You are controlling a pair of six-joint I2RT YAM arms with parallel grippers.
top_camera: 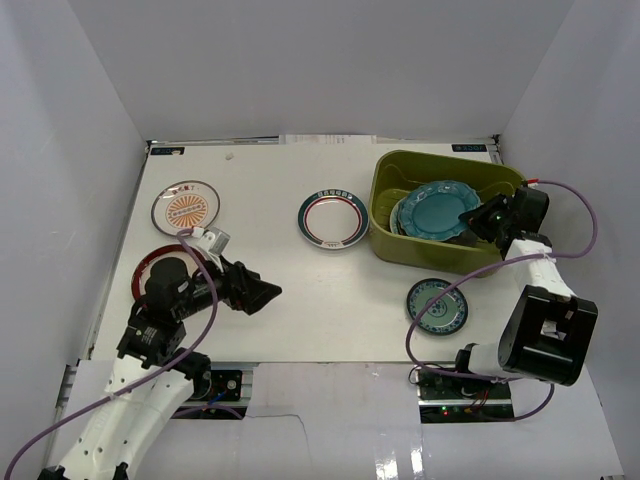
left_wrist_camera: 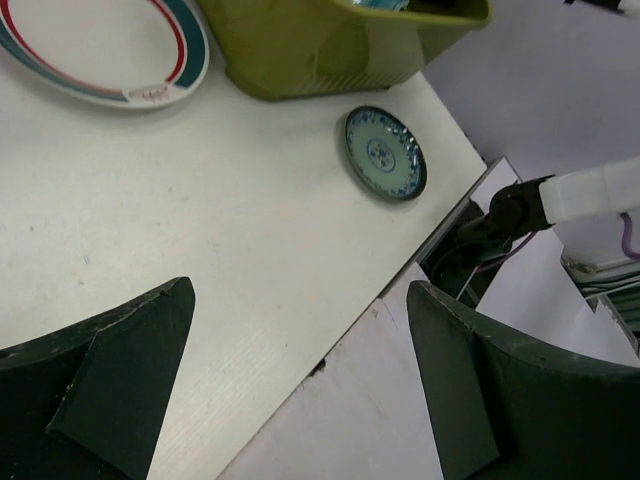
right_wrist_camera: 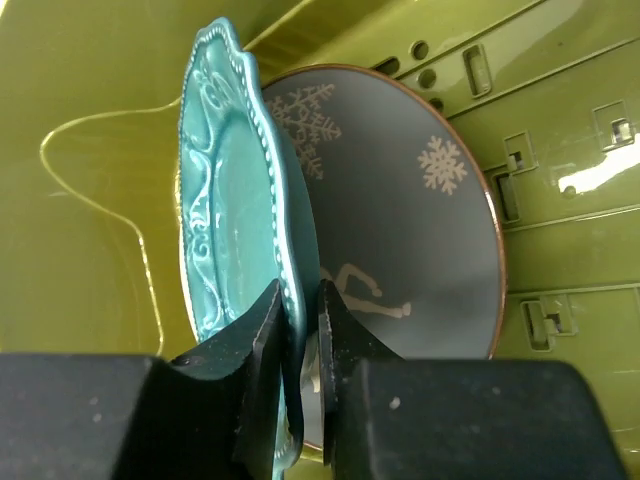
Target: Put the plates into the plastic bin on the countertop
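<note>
Over on the right, the right claw [top_camera: 478,222] reaches into the green bin [top_camera: 425,255] and pinches the rim of the teal scalloped plate [top_camera: 435,210], its jaws drawn narrow on either side of the edge. That plate is tilted inside the bin. Just behind it sits a grey plate [right_wrist_camera: 410,240] with white snowflakes and a brown rim, backed by the bin's slotted plastic.

The left claw [top_camera: 255,292] hangs above the left part of the counter [top_camera: 330,300], jaws spread wide and holding nothing.

Four more plates lie flat on the counter. An orange sunburst plate [top_camera: 186,207] is at the far left. Nearer, a white plate [top_camera: 150,265] with a dark red rim is partly hidden under the left arm. A white plate with red and teal rings [top_camera: 333,219] sits mid-counter, just left of the bin. A small teal-and-white plate [top_camera: 437,305] lies just in front of the bin.
</note>
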